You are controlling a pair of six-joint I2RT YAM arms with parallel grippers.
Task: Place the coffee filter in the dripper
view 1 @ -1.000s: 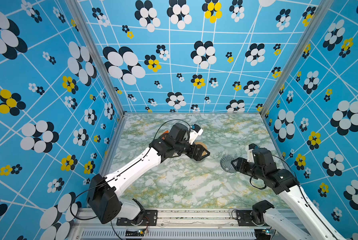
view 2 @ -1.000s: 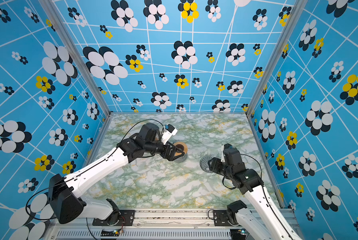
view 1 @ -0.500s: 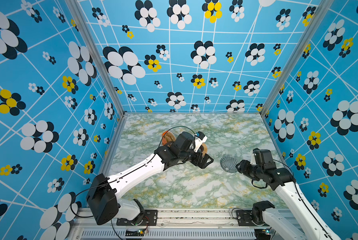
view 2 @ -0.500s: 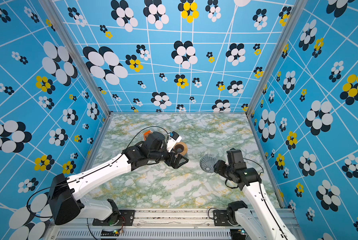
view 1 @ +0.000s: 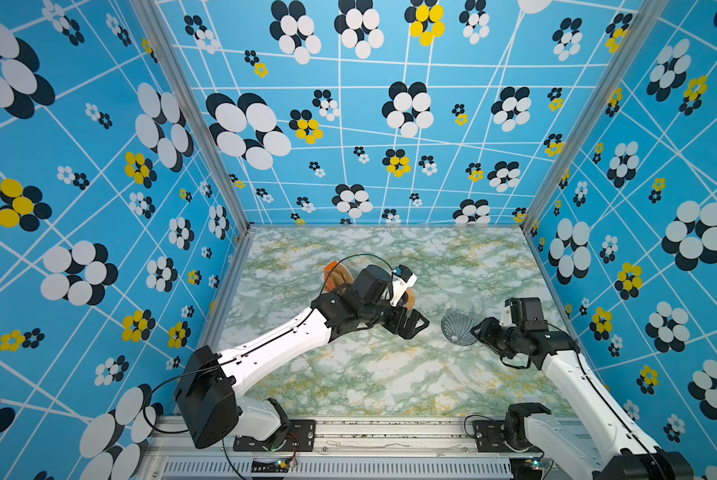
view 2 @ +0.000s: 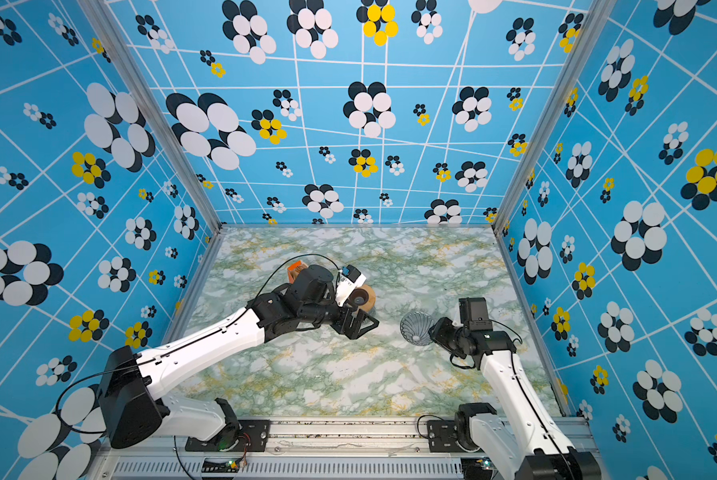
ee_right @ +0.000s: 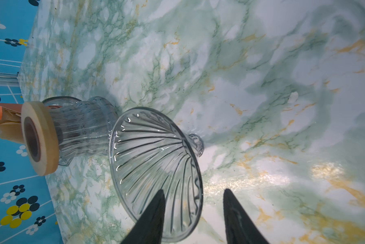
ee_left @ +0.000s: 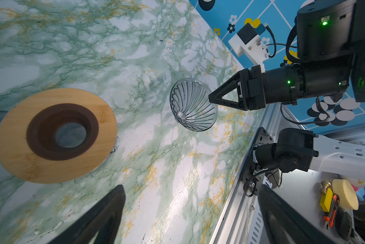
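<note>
The dripper [view 1: 456,328] [view 2: 416,328] is a clear ribbed glass cone lying tilted on the marble table [view 1: 369,382], right of centre. In the right wrist view its rim [ee_right: 156,169] stands between the fingers of my right gripper [ee_right: 193,190]. One finger reaches into the cone. The other stays outside, with a gap to the glass. The left wrist view shows a right fingertip [ee_left: 211,98] at the dripper [ee_left: 193,105] rim. My left gripper [view 1: 410,326] [ee_left: 191,188] hangs wide open and empty left of the dripper. The coffee filter is in the orange packet.
A wooden ring [ee_left: 105,126] [ee_right: 42,137] with a dark hole tops a glass jug [ee_right: 82,131] behind my left gripper. An orange packet of tan papers [view 1: 336,274] [ee_right: 3,120] stands behind the jug. Patterned walls close three sides. A metal rail [view 1: 390,428] runs along the front.
My left arm has swung forward and right, off the jug, uncovering the orange packet. My right gripper has shifted slightly at the dripper's rim and its fingers stand closer together. The dripper has not moved.
</note>
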